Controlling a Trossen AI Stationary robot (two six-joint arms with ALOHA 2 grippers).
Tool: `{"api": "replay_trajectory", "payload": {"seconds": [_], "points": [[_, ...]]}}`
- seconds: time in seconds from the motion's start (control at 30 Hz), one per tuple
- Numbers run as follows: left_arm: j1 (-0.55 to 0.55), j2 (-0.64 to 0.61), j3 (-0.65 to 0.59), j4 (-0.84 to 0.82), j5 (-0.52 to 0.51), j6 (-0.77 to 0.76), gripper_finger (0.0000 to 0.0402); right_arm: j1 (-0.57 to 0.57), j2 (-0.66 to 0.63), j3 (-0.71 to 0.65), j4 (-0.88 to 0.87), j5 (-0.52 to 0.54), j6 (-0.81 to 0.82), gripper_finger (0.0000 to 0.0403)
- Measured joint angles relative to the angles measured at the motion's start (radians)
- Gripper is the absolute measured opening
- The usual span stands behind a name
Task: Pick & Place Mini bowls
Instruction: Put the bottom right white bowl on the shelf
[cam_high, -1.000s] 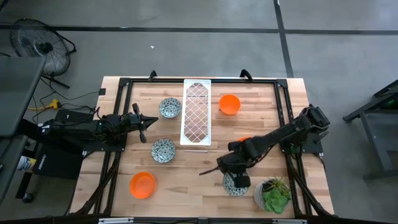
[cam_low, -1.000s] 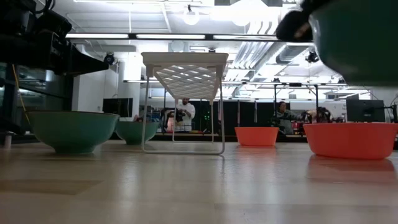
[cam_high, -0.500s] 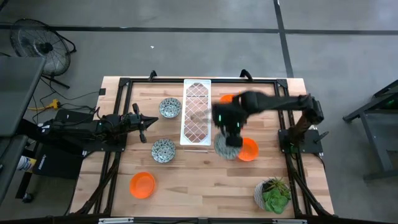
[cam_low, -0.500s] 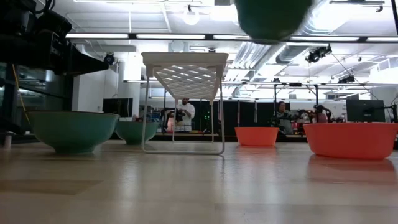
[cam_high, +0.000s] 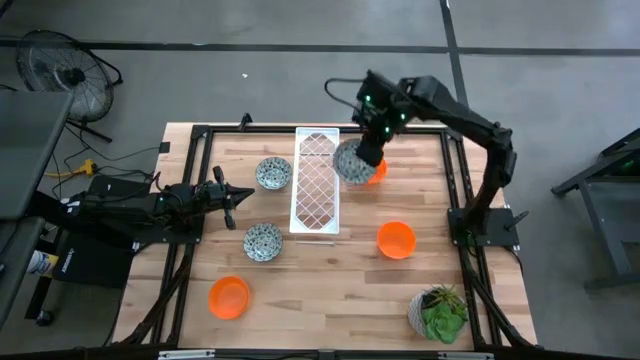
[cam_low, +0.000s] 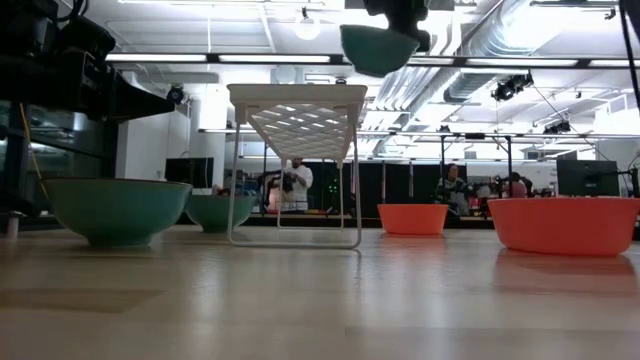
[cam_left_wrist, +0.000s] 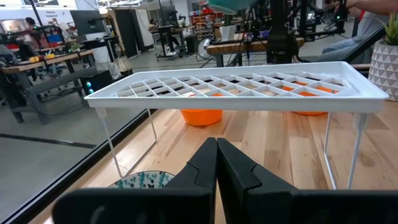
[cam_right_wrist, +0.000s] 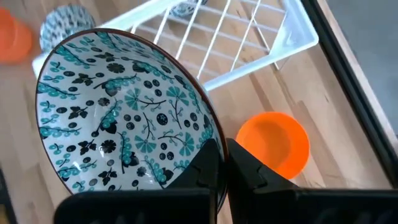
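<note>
My right gripper (cam_high: 370, 148) is shut on a patterned mini bowl (cam_high: 352, 163), high above the far part of the table. It hangs between the white lattice tray (cam_high: 315, 185) and an orange mini bowl (cam_high: 377, 172) that it partly hides. Two more patterned bowls (cam_high: 273, 174) (cam_high: 263, 241) stand left of the tray. An orange bowl (cam_high: 229, 297) sits near left and another (cam_high: 396, 240) right of the tray. All rest on their bases. My left gripper (cam_high: 236, 196) waits shut at the left, pointing level at the tray. My right gripper pinches the patterned bowl's rim (cam_right_wrist: 210, 140), one finger (cam_right_wrist: 205, 167) over the inside and the other (cam_right_wrist: 250, 169) outside the wall. The fingers slant down from above. The bowl (cam_low: 377, 48) hangs lifted clear, tilted, above the tray top's height.
The tray (cam_low: 297, 110) stands on thin legs mid-table, running near to far. A pale pot with a green plant (cam_high: 437, 312) stands at the near right corner. A black frame (cam_high: 200, 135) borders the table. People show in the room behind.
My right gripper has swung from the near right, beside the plant pot, up and toward the far edge, rolling as it went. The patterned bowl went with it, lifted clear all the way. The orange bowl right of the tray has come into full view.
</note>
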Motion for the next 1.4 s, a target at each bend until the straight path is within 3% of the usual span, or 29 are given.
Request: {"api": "replay_trajectory", "payload": {"seconds": [0.37,0.53,1.03,1.4], "points": [[0.0,0.0,0.0,0.0,0.0,0.0,0.0001,-0.095,0.306,0.254,-0.047,-0.074,0.04,0.0],[0.0,0.0,0.0,0.0,0.0,0.0,0.0001,-0.137,0.321,0.164,0.05,-0.167,0.106,0.0],[0.0,0.0,0.0,0.0,0.0,0.0,0.0001,-0.164,0.321,0.203,0.099,-0.141,0.246,0.0],[0.0,0.0,0.0,0.0,0.0,0.0,0.0001,-0.122,0.321,0.202,0.157,-0.096,0.255,0.0002]]}}
